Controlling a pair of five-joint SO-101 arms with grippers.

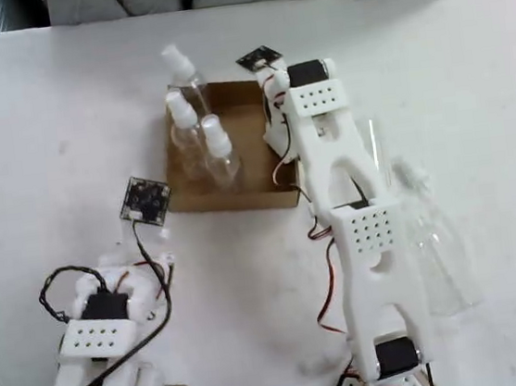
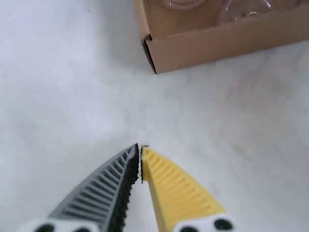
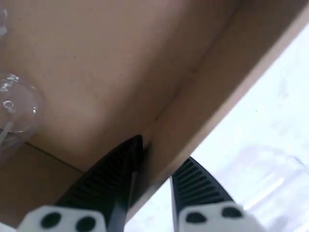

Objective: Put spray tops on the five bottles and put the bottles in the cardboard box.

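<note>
1. Straddling one side wall of the shallow brown cardboard box [image 3: 217, 87], the right tool [image 3: 163, 152] is clamped on it.
2. Three clear plastic bottles with white spray tops [image 1: 201, 139] sit inside the box, across bare box floor from that tool.
3. Loose clear bottles [image 1: 443, 265] lie behind it, beside its arm.
4. The left tool [image 2: 141, 147], fingers together on nothing, hangs over the open white counter [image 2: 72, 96], with the box corner ahead.

Left arm [image 1: 97, 334] folded back, left end effector [image 2: 140, 151] closed, right arm [image 1: 366, 237] stretched far forward
</note>
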